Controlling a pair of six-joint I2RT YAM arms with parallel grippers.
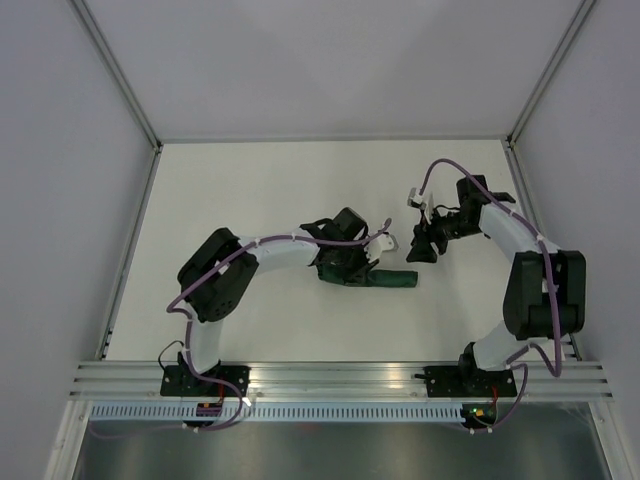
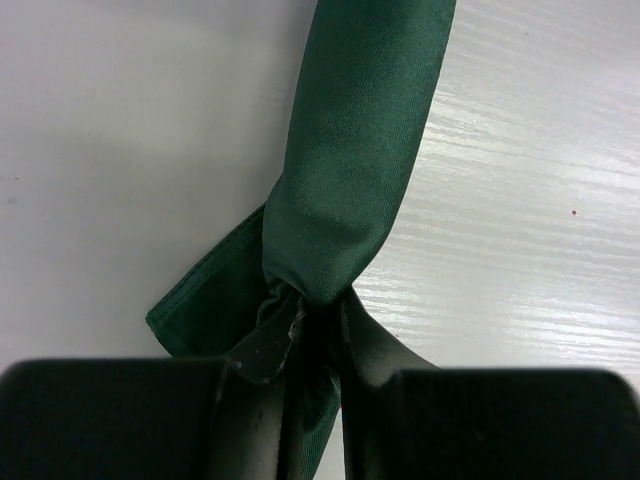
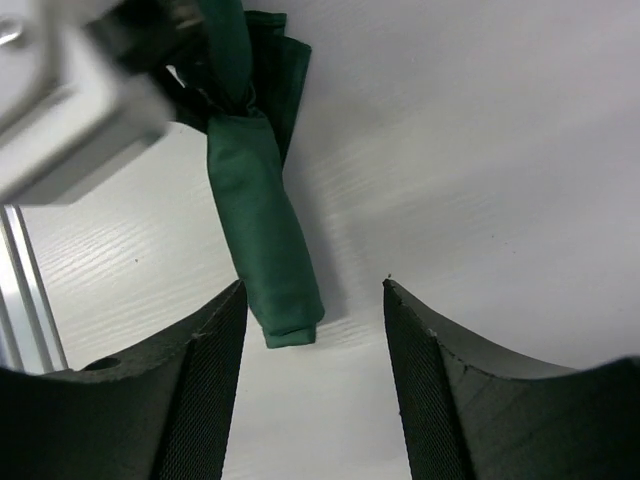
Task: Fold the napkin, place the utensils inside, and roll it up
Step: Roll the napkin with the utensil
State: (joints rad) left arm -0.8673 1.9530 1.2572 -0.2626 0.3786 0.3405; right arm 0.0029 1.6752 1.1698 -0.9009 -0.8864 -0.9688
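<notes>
Left gripper [image 2: 305, 322] pinches tightly rolled dark-green napkin [image 2: 352, 170].

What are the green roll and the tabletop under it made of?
Napkin: woven fabric, soft, slight satin sheen; fine diagonal weave and pinched folds show. Table: probably white laminate or painted wood, semi-gloss; faint grain streaks and glare, core not visible.

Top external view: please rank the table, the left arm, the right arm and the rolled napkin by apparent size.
1. table, largest
2. left arm and right arm, about alike
3. napkin, smallest
</notes>
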